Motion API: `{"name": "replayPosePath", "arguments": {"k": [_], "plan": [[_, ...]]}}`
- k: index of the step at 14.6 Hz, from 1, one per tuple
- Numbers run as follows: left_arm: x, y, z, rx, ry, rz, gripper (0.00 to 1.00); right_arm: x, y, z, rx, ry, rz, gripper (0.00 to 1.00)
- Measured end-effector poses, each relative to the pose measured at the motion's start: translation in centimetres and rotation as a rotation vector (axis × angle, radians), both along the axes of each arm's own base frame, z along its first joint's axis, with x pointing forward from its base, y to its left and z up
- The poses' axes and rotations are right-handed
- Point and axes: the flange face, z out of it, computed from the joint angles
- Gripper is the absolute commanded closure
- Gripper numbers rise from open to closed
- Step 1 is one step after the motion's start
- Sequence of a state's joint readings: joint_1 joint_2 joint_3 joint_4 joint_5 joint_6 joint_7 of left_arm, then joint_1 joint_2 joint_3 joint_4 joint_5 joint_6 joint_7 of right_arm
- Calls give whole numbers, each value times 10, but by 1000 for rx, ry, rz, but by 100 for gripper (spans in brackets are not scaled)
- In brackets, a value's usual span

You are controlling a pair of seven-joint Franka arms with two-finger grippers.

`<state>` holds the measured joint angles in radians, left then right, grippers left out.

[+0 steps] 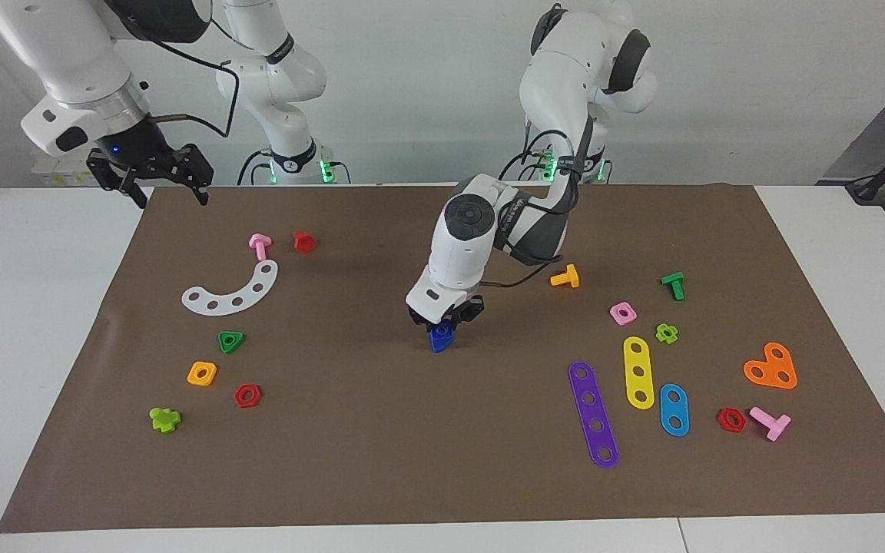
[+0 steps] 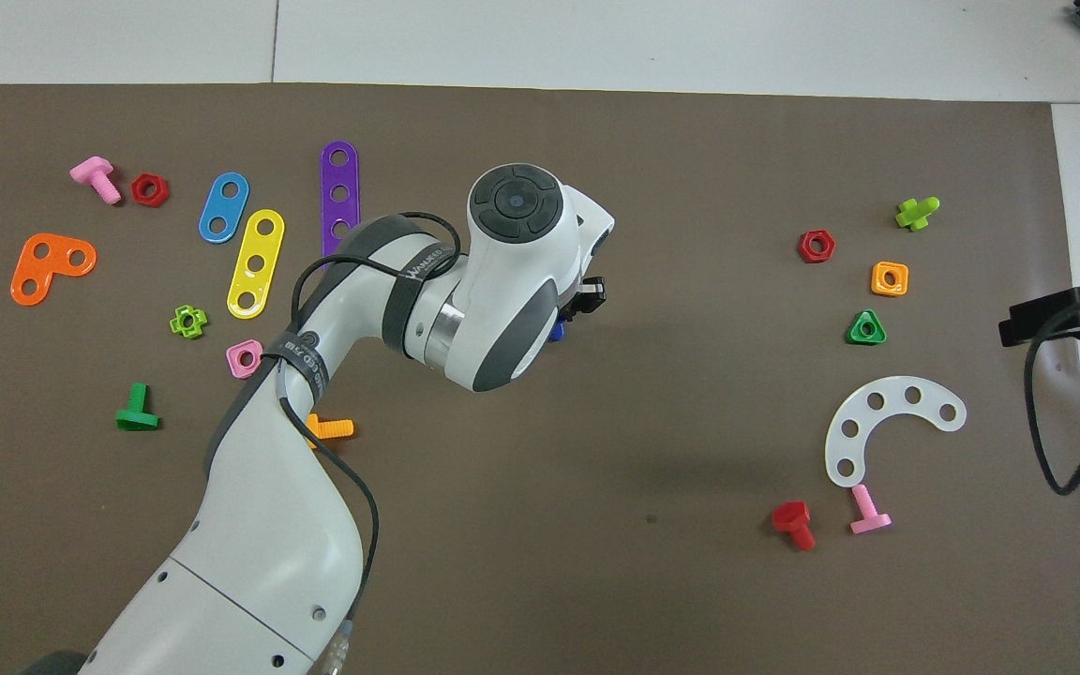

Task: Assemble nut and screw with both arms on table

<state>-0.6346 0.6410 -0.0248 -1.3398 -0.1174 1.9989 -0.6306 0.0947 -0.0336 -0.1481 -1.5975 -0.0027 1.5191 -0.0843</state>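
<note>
Mat (image 1: 381, 461) centre: left gripper (image 1: 446, 316) down on blue screw (image 1: 440, 337), seemingly clenched on it | nut apparently already on screw, unclear | right gripper (image 1: 154, 178) waiting over mat corner, 10 o'clock, fingers spread | likely light, stiff, slick plastic; best gripped across head flats

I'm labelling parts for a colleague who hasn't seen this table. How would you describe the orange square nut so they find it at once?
Start at the brown mat, at the right arm's end, and find the white curved strip. The orange square nut lies farther from the robots, between the green triangular nut and red hexagonal nut; it alone is orange and square.
</note>
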Motion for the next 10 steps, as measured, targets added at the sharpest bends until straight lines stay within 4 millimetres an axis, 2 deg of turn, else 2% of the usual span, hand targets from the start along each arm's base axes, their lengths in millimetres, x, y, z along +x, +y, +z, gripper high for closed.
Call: {"name": "replayPosePath", "arguments": {"k": [6, 10], "plan": [[-1, 0, -5, 4, 6, -1, 99, 0, 0, 0, 0, 0, 0, 0], [-8, 2, -27, 18, 21, -2, 100, 0, 0, 0, 0, 0, 0, 0]]}}
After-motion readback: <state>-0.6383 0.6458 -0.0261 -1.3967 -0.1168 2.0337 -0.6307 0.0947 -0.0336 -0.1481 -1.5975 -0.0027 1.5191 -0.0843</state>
